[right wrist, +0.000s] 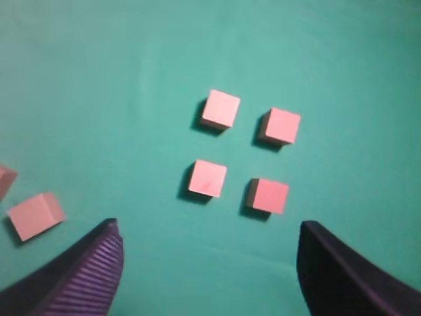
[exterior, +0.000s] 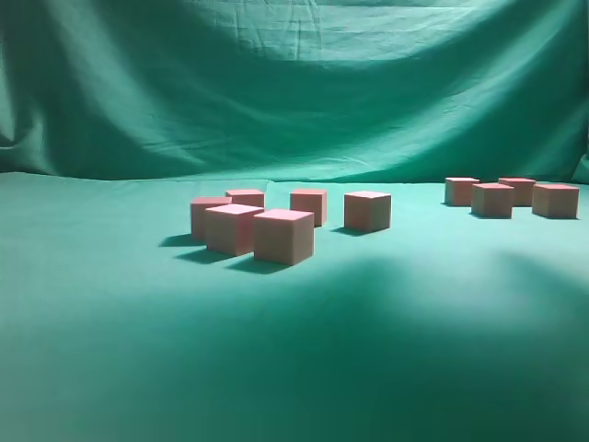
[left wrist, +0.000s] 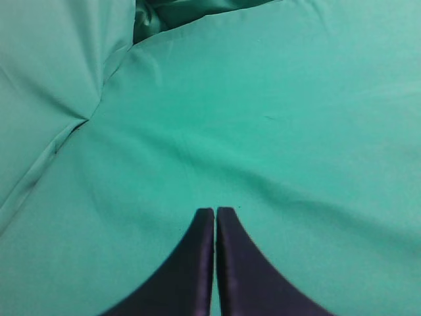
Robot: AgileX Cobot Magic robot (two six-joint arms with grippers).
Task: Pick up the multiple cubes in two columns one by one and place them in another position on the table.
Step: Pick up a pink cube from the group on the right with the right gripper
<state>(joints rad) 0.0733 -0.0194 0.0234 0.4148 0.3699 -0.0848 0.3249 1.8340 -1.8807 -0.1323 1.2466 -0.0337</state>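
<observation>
R gripper (right wrist: 207,270) hung above the table (exterior: 110,350) w/ fingers (right wrist: 85,276) spread wide and nothing between them. Likely it sat high so it could look down and pick a target, or clear out after a drop; can't tell which.

Just beyond its tips in R wrist view: four cubes (right wrist: 237,155) in a neat two-by-two block, each apart from its neighbours, none touching. That tidy spacing reads as the set still to be moved, two columns left at the old spot. In ext view the same four (exterior: 513,195) sat far right, near the backdrop (exterior: 294,83).

L gripper (left wrist: 215,263) was parked over bare cloth at the table edge, fingers pressed together, holding nothing. Prob. idle, kept out of the way.

Mid-table in ext view, the other group (exterior: 276,221) of six cubes stood looser, front ones bunched, rear ones strung out. Judged as the pile already moved.

Hard to see: neither arm showed in ext view. R wrist view cut one cube (right wrist: 5,179) at the left edge. Whether the front cubes touched, can't tell.
</observation>
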